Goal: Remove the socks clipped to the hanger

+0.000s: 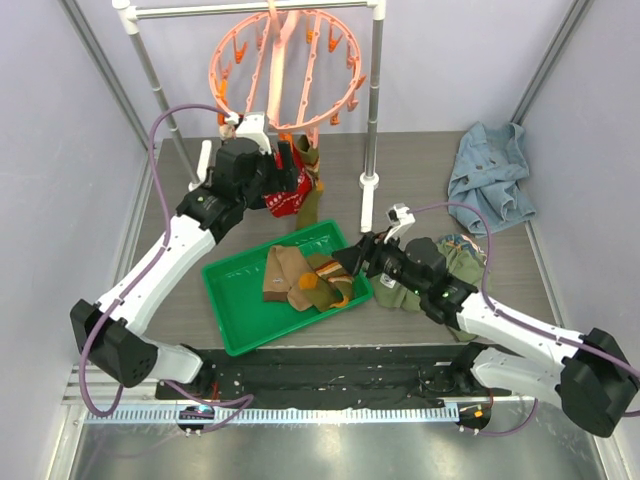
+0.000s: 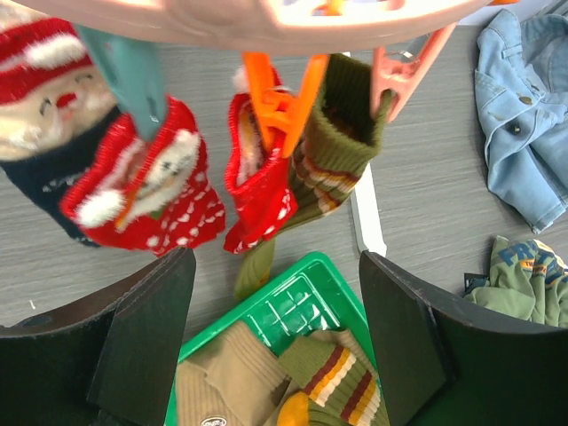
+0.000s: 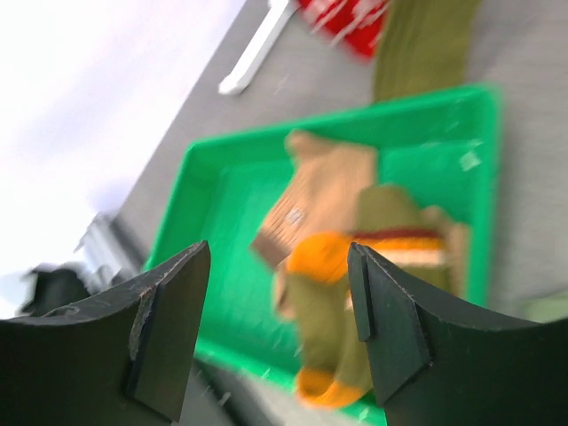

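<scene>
The salmon-pink hanger (image 1: 290,65) hangs from the rack at the back. Still clipped to it are two red patterned socks (image 2: 146,191) (image 2: 257,191), an olive striped sock (image 2: 333,155) and a navy-and-red sock (image 2: 44,133) at the left edge. My left gripper (image 1: 288,165) (image 2: 277,293) is open just below and in front of these socks, holding nothing. A tan sock (image 1: 282,272) and an olive sock with orange toe (image 1: 322,288) lie in the green tray (image 1: 225,300). My right gripper (image 1: 352,262) (image 3: 280,293) hovers open over the tray's right edge, empty.
The white pole rack (image 1: 375,100) stands behind the tray, its foot (image 1: 368,185) on the table. A blue denim garment (image 1: 490,175) lies at the back right. An olive-green shirt (image 1: 455,265) sits under the right arm.
</scene>
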Controlling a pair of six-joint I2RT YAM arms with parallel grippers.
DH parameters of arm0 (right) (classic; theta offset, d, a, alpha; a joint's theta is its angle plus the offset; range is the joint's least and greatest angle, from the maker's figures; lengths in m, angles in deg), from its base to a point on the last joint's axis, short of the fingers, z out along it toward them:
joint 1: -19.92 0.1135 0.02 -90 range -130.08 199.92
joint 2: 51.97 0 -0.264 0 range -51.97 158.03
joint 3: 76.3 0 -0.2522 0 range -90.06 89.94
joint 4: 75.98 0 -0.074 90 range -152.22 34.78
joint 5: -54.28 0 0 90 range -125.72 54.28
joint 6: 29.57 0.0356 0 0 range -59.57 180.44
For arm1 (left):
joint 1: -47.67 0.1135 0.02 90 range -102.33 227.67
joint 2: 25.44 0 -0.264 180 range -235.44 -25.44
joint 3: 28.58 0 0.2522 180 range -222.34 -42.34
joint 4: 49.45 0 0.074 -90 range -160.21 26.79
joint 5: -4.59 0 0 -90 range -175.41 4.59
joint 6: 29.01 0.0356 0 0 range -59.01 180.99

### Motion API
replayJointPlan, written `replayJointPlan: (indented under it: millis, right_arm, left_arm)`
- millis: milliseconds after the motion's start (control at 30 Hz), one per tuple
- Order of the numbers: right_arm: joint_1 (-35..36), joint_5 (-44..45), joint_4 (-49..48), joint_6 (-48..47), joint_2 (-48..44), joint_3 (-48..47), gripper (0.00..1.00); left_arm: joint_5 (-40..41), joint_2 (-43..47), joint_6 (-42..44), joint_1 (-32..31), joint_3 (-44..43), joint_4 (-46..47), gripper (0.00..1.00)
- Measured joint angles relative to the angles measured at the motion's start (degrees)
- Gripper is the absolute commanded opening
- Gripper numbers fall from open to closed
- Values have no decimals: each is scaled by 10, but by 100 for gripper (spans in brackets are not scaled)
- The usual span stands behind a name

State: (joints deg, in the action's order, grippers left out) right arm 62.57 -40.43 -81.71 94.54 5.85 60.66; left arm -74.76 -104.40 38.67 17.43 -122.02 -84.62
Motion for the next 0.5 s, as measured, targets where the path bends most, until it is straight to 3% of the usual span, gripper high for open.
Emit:
replayJointPlan:
  millis: [267,500]
  right_arm:
    - [0,113,-71,-74,117,-83,72]
    - [0,191,-119,-131,263,-219,71]
  left_arm:
    - [14,8,7,0,-1,-10,80]
    - [21,81,17,0,44,-19,83]
